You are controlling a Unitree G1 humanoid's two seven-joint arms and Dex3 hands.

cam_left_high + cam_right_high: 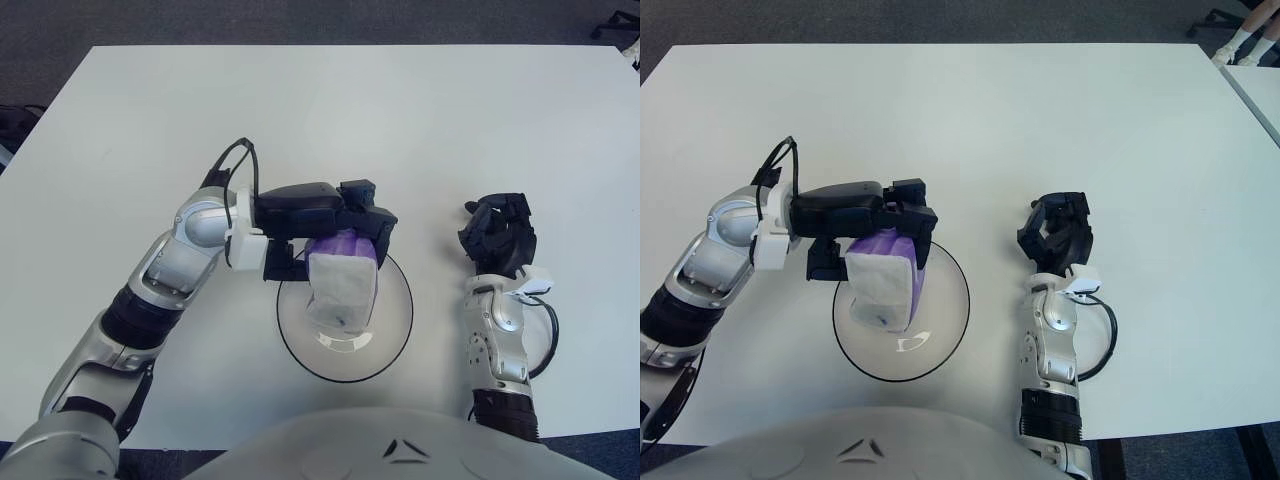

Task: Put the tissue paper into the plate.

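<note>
While your left robot hand [345, 222] clamps the tissue pack [340, 285] over the plate [396, 320], at its 12 o'clock, lower and release; right robot hand [498, 235] idles at 3 o'clock, fingers curled.

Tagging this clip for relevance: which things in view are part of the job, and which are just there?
In the job: tissue pack, held by the left hand over the plate.
Just there: right hand, right of the plate; white table; cable.

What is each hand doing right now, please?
Left hand: shut on the tissue pack, over the plate.
Right hand: curled shut, holding nothing.
</note>
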